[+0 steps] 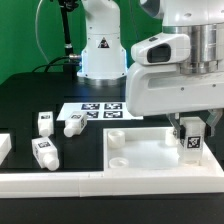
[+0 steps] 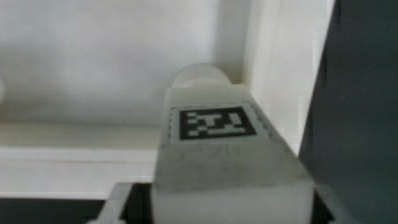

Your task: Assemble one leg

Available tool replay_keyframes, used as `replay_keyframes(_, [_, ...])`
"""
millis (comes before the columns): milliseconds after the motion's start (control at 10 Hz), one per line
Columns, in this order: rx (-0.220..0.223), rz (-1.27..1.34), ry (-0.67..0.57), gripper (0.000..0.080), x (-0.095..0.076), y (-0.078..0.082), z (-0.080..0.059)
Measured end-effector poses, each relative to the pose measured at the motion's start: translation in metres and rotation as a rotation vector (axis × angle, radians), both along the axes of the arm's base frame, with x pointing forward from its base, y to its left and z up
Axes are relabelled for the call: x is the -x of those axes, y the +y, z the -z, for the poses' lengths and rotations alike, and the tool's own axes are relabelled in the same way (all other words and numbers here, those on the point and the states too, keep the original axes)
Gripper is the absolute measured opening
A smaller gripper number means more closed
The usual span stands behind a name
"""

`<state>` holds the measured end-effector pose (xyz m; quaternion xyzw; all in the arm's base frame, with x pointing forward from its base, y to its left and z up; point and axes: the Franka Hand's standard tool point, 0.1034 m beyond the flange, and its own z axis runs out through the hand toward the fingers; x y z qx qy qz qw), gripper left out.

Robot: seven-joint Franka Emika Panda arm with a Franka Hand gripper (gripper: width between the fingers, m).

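My gripper (image 1: 190,128) is shut on a white leg (image 1: 191,143) with a black-and-white tag, and holds it upright over the near right corner of the large white tabletop (image 1: 140,158). In the wrist view the held leg (image 2: 217,140) points away from the camera between the jaws of the gripper (image 2: 217,205). Its tip is at the tabletop's raised rim (image 2: 267,60); I cannot tell whether they touch. Three more legs lie on the black table at the exterior view's left: one (image 1: 44,122), a second (image 1: 73,124) and a third (image 1: 43,152).
The marker board (image 1: 100,110) lies behind the tabletop. A white block (image 1: 4,147) sits at the far left edge. A white rail (image 1: 60,183) runs along the front. The robot base (image 1: 100,50) stands at the back.
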<state>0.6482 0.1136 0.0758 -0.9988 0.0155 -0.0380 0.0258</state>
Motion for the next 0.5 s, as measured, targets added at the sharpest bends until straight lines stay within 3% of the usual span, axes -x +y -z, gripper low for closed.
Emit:
replay_keyframes(300, [-0.018, 0.553, 0.015, 0.0287, 0.001, -0.0045, 0.0009])
replay_keyframes(500, [-0.085, 0.956, 0.076, 0.0287, 0.0025, -0.0082, 0.0011])
